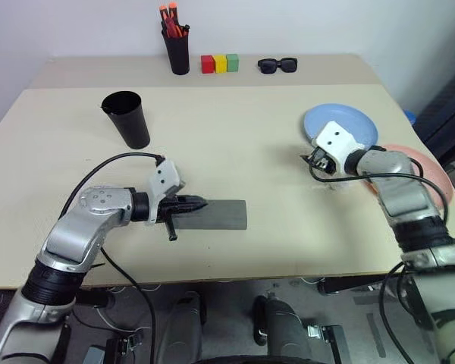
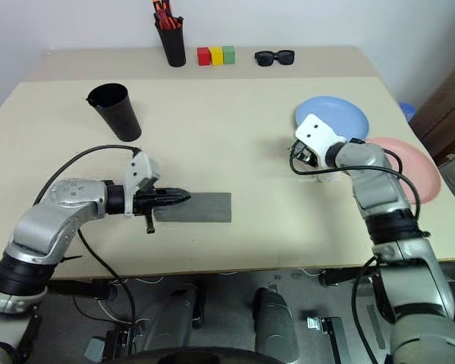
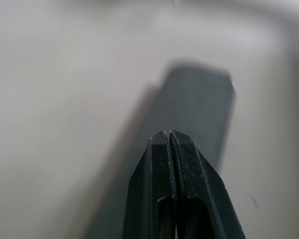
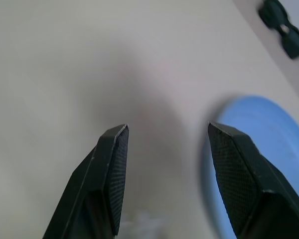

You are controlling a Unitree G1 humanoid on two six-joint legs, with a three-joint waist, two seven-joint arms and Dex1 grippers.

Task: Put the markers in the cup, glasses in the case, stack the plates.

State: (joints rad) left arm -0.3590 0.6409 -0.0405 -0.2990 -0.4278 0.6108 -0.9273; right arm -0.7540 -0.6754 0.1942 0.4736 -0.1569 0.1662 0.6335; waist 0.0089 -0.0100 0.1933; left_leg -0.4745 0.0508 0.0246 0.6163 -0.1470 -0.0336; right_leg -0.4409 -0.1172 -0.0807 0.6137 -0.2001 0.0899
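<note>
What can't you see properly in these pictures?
- Pink plate: partly covered by the right arm in the head views.
- Grey case: its near end sits under the shut left gripper; what is inside is hidden, and it is blurred in the left wrist view.
- Tall cup: its inside is too dark.

head pair: high, down on table (image 1: 235,136) | wrists: close, along tools
</note>
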